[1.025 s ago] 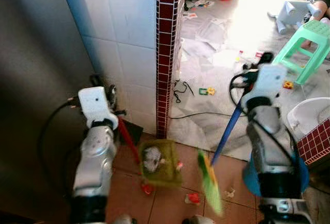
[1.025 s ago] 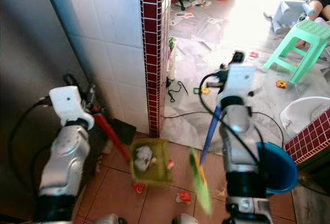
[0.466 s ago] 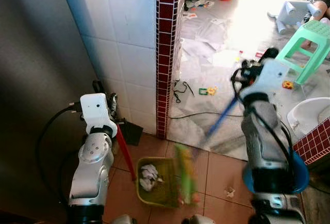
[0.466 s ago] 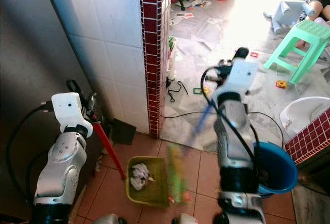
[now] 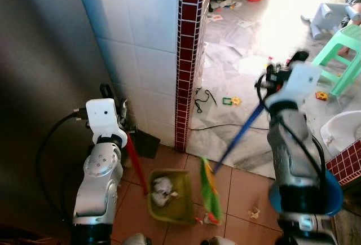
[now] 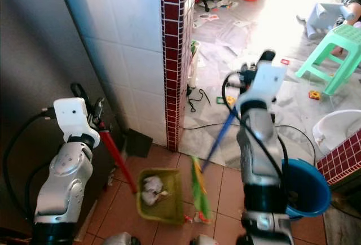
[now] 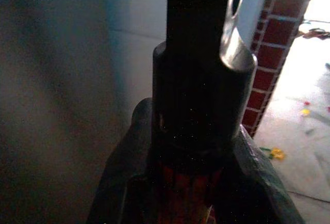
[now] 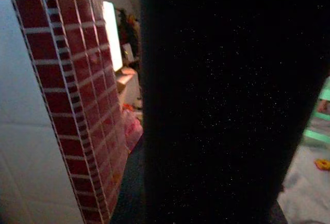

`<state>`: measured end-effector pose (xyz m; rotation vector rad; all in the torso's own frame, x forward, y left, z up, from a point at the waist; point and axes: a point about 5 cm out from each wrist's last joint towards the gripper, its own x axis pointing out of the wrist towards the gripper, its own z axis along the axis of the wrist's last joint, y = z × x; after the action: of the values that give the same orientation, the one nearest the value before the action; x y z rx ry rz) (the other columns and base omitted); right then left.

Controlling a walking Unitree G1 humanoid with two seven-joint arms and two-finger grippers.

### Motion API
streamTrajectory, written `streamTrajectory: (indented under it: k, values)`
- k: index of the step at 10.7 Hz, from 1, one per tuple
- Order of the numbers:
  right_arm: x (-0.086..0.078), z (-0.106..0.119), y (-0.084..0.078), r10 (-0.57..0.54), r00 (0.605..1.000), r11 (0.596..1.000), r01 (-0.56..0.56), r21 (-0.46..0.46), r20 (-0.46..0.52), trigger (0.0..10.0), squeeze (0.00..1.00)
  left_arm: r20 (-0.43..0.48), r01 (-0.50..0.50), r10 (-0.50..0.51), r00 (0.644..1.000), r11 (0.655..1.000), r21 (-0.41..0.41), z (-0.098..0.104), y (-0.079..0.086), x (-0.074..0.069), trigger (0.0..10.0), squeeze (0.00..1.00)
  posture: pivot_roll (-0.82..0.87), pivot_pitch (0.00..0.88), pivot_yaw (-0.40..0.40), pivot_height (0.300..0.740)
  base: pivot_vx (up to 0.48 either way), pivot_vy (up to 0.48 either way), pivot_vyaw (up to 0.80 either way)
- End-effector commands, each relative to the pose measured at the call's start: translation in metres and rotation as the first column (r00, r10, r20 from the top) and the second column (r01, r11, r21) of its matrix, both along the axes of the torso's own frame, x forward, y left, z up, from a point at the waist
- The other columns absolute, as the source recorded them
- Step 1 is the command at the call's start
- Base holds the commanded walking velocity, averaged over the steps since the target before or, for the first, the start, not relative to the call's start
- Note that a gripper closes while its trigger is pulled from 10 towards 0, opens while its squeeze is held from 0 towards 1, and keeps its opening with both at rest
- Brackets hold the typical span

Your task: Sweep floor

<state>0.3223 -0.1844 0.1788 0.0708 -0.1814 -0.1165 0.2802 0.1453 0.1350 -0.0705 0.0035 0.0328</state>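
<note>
My left gripper (image 5: pixel 119 115) is shut on the red handle (image 5: pixel 136 163) of a yellow-green dustpan (image 5: pixel 183 208). The pan rests on the brown tile floor with crumpled paper (image 5: pixel 161 188) inside. In the left wrist view the dark fingers (image 7: pixel 129 182) close around the red handle (image 7: pixel 185 193). My right gripper (image 5: pixel 274 79) is shut on the blue handle (image 5: pixel 240 135) of a broom. Its green and yellow bristle head (image 5: pixel 210 191) stands just right of the pan's open side. Small red scraps (image 5: pixel 207 219) lie at the bristles' tip.
A red-tiled column edge (image 5: pixel 189 58) and white tiled wall stand behind the pan. A paper scrap (image 5: pixel 254 214) lies to the right, a blue bucket (image 5: pixel 333 194) by my right arm. Beyond lie a black cable (image 5: pixel 225 125), scattered papers, a green stool (image 5: pixel 347 42) and white basin (image 5: pixel 344 132).
The broom head swung left to the dustpan, then drew back slightly to its right edge. The dustpan came down flat onto the floor, and the camera shifted a little.
</note>
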Motion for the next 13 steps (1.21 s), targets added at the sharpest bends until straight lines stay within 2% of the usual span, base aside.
streamTrajectory:
  k: [1, 4, 7, 11, 13]
  values:
    - [-0.002, 0.011, 0.002, 0.0, 0.998, 1.0, -0.001, 0.012, 0.069, 10.0, 0.0, 0.071, 0.015, -0.015, 0.997, 1.0, 0.008, 0.015, -0.001, -0.002, 10.0, 0.0, -0.05, 0.0, 0.015, 0.74, 0.0, 0.0, 0.0]
    - [-0.007, 0.002, 0.005, -0.027, 0.998, 0.999, 0.028, -0.028, 0.05, 10.0, 0.0, 0.069, 0.046, -0.046, 0.997, 0.999, -0.001, 0.017, -0.007, -0.004, 10.0, 0.0, -0.05, 0.0, 0.014, 0.74, -0.177, 0.0, 0.0]
    - [-0.007, 0.002, -0.003, -0.065, 0.997, 0.996, 0.068, -0.055, 0.051, 10.0, 0.0, 0.071, 0.072, -0.071, 0.995, 0.997, -0.016, 0.019, -0.012, -0.005, 10.0, 0.0, -0.05, 0.0, 0.019, 0.74, -0.276, 0.0, 0.0]
    - [-0.006, 0.004, -0.003, -0.081, 0.995, 0.994, 0.085, -0.074, 0.065, 10.0, 0.0, 0.063, 0.071, -0.069, 0.996, 0.997, -0.022, 0.019, -0.012, -0.005, 10.0, 0.0, -0.05, 0.0, 0.019, 0.74, -0.277, 0.0, 0.0]
    - [-0.006, 0.011, -0.003, -0.072, 0.991, 0.99, 0.084, -0.114, 0.109, 10.0, 0.0, 0.06, 0.071, -0.069, 0.996, 0.997, -0.023, 0.019, -0.012, -0.005, 10.0, 0.0, -0.05, 0.0, 0.019, 0.74, -0.255, 0.0, 0.0]
